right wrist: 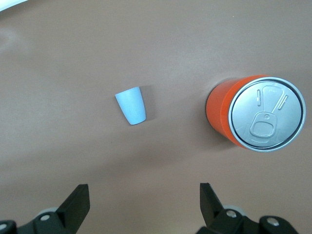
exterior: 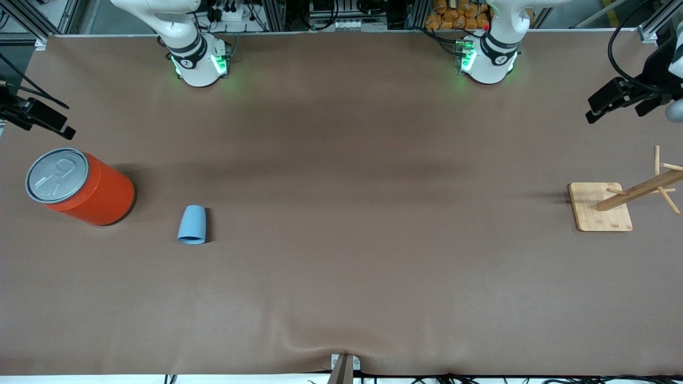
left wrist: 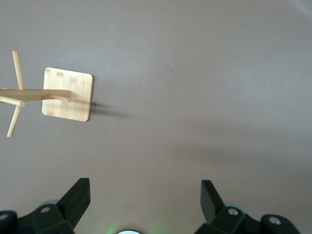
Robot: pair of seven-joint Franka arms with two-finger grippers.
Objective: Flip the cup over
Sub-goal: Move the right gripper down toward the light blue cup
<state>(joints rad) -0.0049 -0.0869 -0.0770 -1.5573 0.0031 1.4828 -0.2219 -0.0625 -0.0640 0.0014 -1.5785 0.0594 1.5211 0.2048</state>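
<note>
Front view: brown surface (exterior: 341, 224) carries red can (exterior: 85, 188), wooden peg stand (exterior: 602, 207), then cup (exterior: 191, 224) (light blue, lying on its side) beside can, slightly nearer camera. Left tool (left wrist: 145, 201) raised over surface near stand, fingers spread. Right tool (right wrist: 144, 201) raised near can, fingers spread, holding nothing.

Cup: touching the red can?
No. The cup lies apart from the can, with bare table between them.

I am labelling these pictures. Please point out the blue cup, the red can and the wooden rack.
cup (exterior: 191, 225), front view, middle of its side wall
can (exterior: 101, 194), front view, red side wall
rack (exterior: 592, 213), front view, flat base board
</note>
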